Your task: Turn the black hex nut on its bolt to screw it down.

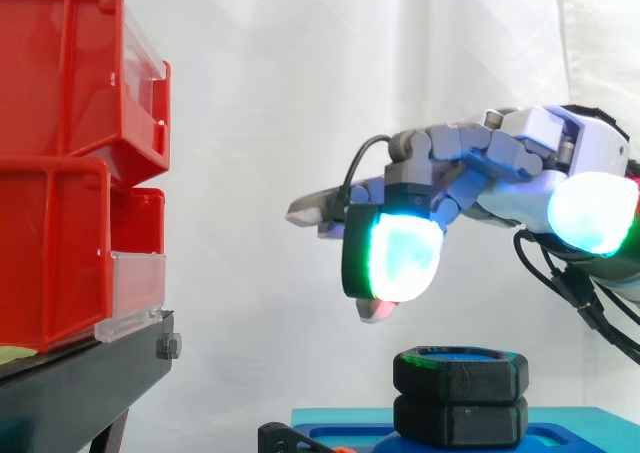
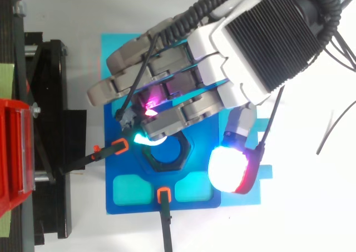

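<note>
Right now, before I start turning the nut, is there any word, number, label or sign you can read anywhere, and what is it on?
None can be read.
The clear label holders on the red bins hold no print that I can make out.
The black hex nut, the blue base plate and the hand carry no visible lettering.

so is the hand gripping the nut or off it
Off it. In the side view the hand hovers above the black hex nut with a clear gap, fingers relaxed, holding nothing.
</note>
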